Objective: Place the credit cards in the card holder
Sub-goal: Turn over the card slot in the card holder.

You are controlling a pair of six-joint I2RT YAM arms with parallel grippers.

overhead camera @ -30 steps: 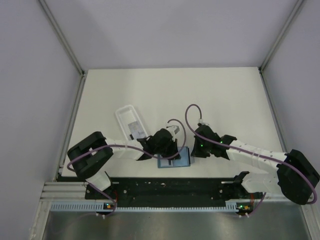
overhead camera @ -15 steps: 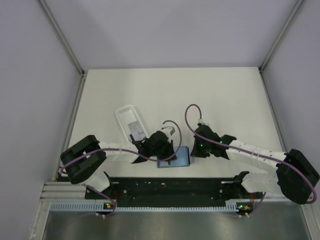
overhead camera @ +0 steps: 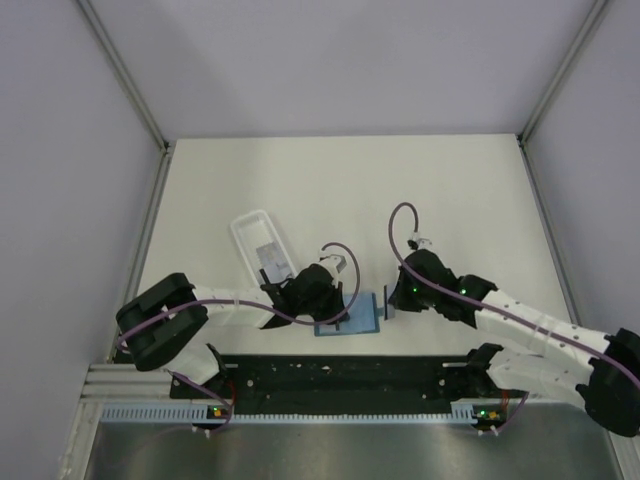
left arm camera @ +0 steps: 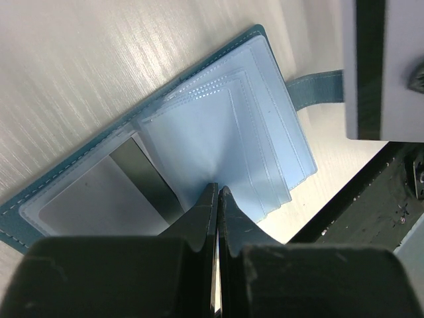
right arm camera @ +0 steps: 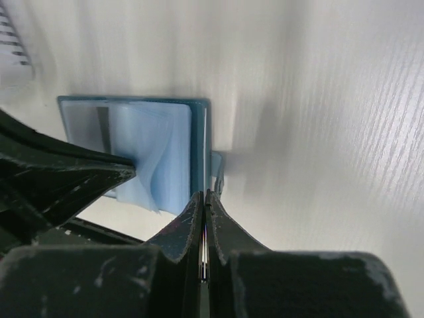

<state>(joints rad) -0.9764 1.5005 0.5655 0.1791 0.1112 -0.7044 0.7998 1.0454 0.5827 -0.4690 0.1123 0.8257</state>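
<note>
The left gripper (left arm camera: 216, 190) was fully closed with nothing between its fingers, its tips pressed onto the pale sleeves of the card holder (left arm camera: 199, 112). The holder lay open at the near edge of the tabletop, about midway along it. The right gripper (right arm camera: 204, 197) was closed too, on what we took for a credit card (left arm camera: 371, 66) held on edge just beside the snap tab (left arm camera: 315, 93). One striped card (left arm camera: 142, 177) already sat in a clear pocket, and a further card (overhead camera: 270, 256) lay in the white tray (overhead camera: 243, 222), farther left. We judged the task partway done: the held card still needed sliding in, and the tray's card fetching.
</note>
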